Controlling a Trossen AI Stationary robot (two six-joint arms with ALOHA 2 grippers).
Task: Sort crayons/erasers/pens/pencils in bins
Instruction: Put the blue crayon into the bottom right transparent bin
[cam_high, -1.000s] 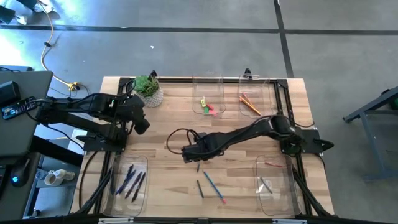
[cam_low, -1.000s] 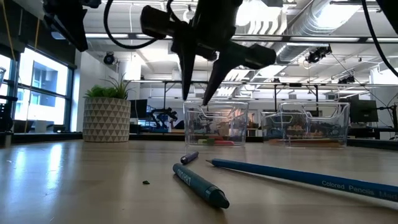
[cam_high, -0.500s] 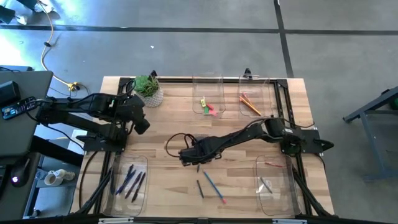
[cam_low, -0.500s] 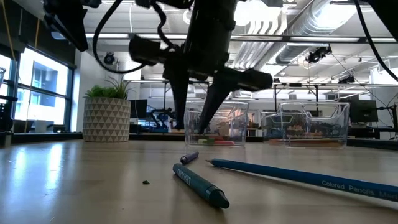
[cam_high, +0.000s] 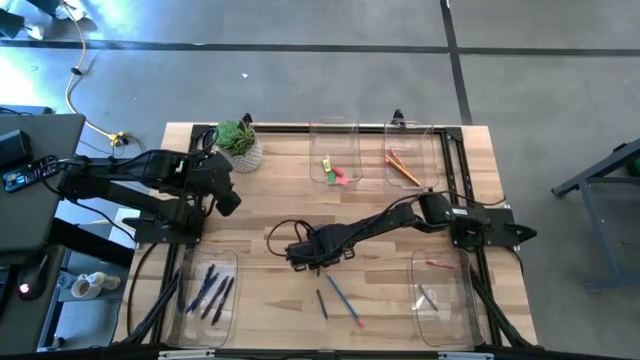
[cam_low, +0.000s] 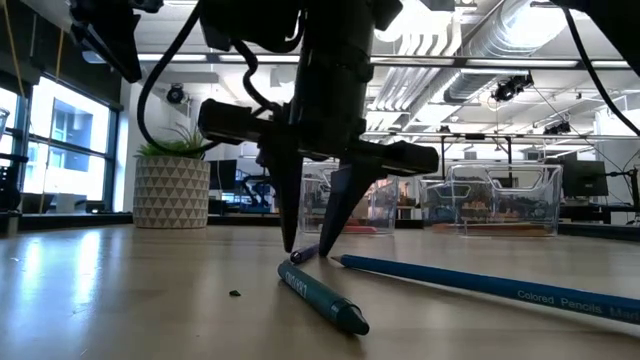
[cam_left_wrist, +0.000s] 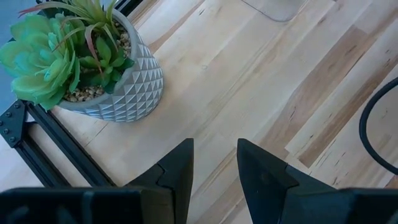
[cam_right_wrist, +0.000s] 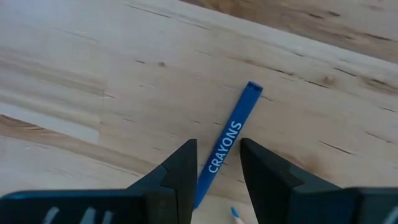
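While the left gripper (cam_left_wrist: 214, 168) hangs over the far left of the light wooden table (cam_high: 280, 200), fingers a little apart and holding nothing, beside the green succulent in its white faceted pot (cam_left_wrist: 87, 62), the right gripper (cam_high: 300, 258) is down at mid-table, low over a short blue stick printed CRAYONS (cam_right_wrist: 225, 146). Its two dark fingers (cam_low: 335, 215) stand parted, one on each side of the crayon, tips at the wood, not yet closed on it. From the low camera nearly the whole crayon shows between the fingertips.

Just nearer lie a short dark teal stick (cam_low: 320, 297) and a long blue coloured pencil (cam_low: 480, 285), the latter cut off at the picture's right edge.

Four clear rectangular plastic bins (cam_high: 335, 155) sit at the table's edges. The far-middle one holds the small pink, red and yellow-green erasers (cam_high: 335, 172); the far-right one holds the orange-tan pencils (cam_high: 402, 168). The near-left bin has several dark and blue sticks (cam_high: 210, 290). In the near-right bin the contents are pale and hard to make out from above.
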